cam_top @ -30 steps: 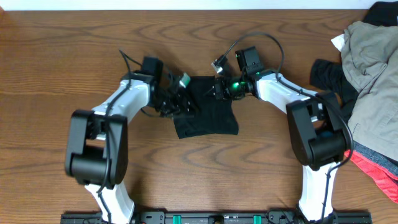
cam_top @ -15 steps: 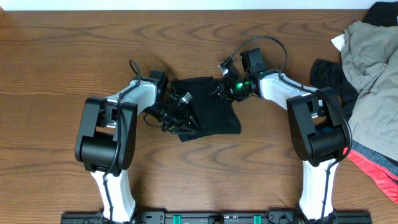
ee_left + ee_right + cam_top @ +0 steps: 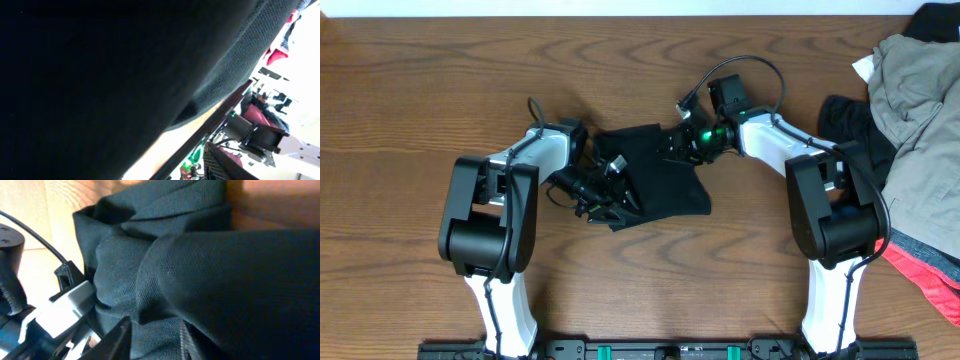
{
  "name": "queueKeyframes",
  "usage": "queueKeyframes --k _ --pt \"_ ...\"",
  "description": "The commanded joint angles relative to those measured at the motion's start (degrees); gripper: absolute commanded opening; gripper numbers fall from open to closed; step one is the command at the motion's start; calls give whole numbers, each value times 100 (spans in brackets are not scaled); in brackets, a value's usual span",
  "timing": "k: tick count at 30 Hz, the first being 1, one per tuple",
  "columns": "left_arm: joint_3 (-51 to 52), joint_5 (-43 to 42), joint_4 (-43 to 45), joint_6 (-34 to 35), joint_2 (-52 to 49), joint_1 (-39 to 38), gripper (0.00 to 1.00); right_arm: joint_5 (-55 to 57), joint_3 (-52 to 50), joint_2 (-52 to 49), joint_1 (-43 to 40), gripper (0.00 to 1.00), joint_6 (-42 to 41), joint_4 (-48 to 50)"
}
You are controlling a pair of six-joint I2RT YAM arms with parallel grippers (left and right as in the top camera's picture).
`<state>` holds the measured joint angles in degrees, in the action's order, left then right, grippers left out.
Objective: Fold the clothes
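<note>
A black shirt lies folded small at the table's middle. My left gripper is at its lower left edge, low on the table, and is about half open. In the left wrist view the black shirt fills the left and upper part of the frame and hides one of the jaws. My right gripper is at the shirt's upper right edge. In the right wrist view its fingers are partly open against the black shirt. No white logo shows.
A pile of other clothes sits at the right edge: a khaki-grey garment, a black one and a coral-pink one. Both arms' elbows stand beside the shirt. The wooden table extends to the left.
The left arm swung its elbow inward and its gripper moved down along the shirt's left edge. The right gripper shifted slightly right. The shirt spread a little wider.
</note>
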<state>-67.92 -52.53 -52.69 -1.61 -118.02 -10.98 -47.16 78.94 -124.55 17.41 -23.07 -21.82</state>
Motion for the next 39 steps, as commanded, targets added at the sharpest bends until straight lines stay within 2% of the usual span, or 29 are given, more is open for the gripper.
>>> queueKeyframes --k 1,5,9,13,16,18,22,25,33,39 --pt "297 1150 -243 339 -280 334 52 903 -94 -144 -398 37 304 -68" --pt "282 1167 -352 219 -229 564 52 442 -92 -55 -496 45 636 4" --pt "254 1167 -518 -33 103 732 52 448 -79 317 -629 49 1029 20" --pt "214 1169 -529 -79 857 828 52 450 -74 935 -776 50 1355 0" --pt "105 1169 -380 -72 1517 846 53 450 -74 1464 -822 56 1508 -79" --pt "81 1172 11 -20 2002 846 52 448 -74 1775 -811 61 1539 -166" --pt "81 1172 1246 481 2647 844 53 452 -74 2190 -649 62 1827 -492" --pt "81 1172 2293 835 2765 828 52 514 -76 2258 -459 62 1862 -820" --pt "83 1189 3759 938 2090 557 52 1714 -170 2144 258 62 2046 -1829" --pt "83 1097 4454 942 1325 350 52 1799 -284 2015 852 61 2190 -1967"
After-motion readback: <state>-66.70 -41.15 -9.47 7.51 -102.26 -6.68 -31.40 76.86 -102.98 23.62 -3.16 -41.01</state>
